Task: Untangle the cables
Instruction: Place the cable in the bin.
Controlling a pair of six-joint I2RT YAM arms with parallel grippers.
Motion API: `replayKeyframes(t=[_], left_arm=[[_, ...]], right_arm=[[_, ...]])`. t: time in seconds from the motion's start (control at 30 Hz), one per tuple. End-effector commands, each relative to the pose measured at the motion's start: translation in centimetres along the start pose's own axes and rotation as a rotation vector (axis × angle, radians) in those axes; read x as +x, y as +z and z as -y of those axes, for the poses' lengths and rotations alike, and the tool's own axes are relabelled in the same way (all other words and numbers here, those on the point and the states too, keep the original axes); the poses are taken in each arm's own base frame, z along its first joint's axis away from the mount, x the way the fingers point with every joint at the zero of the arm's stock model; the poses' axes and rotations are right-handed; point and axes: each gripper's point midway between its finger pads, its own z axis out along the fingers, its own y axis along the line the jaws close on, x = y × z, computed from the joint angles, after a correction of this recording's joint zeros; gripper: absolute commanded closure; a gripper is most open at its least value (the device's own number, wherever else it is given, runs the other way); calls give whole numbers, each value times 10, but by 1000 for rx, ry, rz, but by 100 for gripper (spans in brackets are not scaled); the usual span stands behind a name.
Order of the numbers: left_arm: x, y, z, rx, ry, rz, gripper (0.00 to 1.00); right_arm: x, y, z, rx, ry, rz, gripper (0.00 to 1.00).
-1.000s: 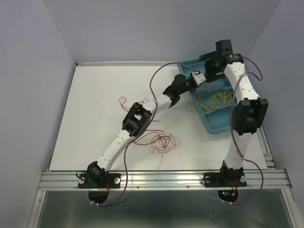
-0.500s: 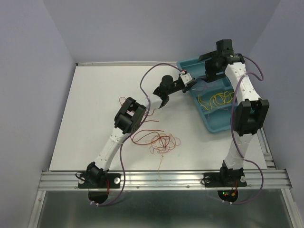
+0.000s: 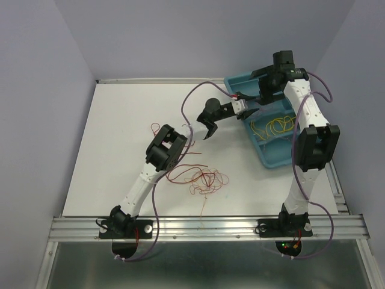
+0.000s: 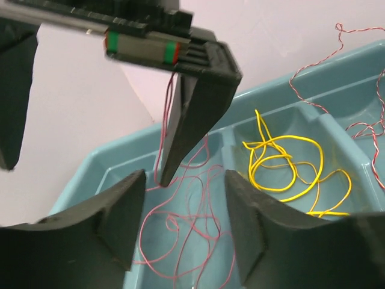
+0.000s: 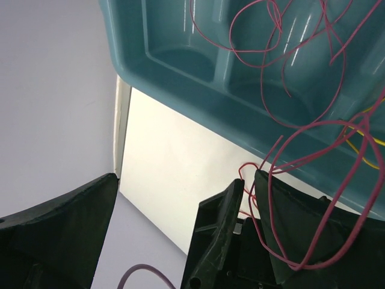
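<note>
A loose tangle of red and orange cables (image 3: 203, 178) lies on the white table, near the left arm's elbow. In the teal tray (image 3: 268, 162), yellow cables (image 3: 277, 125) fill one compartment and thin red cables (image 4: 192, 235) another. My left gripper (image 3: 207, 129) hangs open over the left part of the tray, with nothing between its fingers (image 4: 123, 220). My right gripper (image 3: 245, 105) stands wide open over the tray's left edge. A red strand (image 5: 283, 180) is draped over its right finger (image 5: 301, 229), not clamped.
A lone red strand (image 3: 155, 127) curls on the table left of the arms. The tray (image 5: 180, 78) sits at the back right, close to the wall. Thick purple cables (image 3: 192, 99) arch over the arms. A metal rail (image 3: 204, 227) runs along the near edge.
My left gripper has gone from shut to open. Its elbow has swung left and its wrist has drawn a little away from the right gripper. The right arm has barely moved.
</note>
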Motion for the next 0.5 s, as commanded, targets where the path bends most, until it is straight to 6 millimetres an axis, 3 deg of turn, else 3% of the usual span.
replayKeyframes(t=[0.0,0.13,0.23,0.3,0.4,0.43,0.47], left_arm=[[-74,20,-23,-25,142,140,43],[-77,25,-28,-47,146,136,60],[-76,26,-34,-77,151,130,78],[-73,25,-35,-84,152,122,83],[-71,22,-30,-70,156,117,83],[-71,21,-29,-70,159,117,80],[-71,20,-29,-72,164,119,70]], right_arm=[[-5,-8,-16,-43,7,7,0],[-3,-8,-16,-45,4,-3,0],[-4,-9,-17,-49,2,0,0],[-6,-12,-18,-51,-1,11,0],[-8,-14,-19,-56,-11,22,0],[-8,-14,-20,-57,-15,24,0],[-9,-14,-20,-59,-17,26,0]])
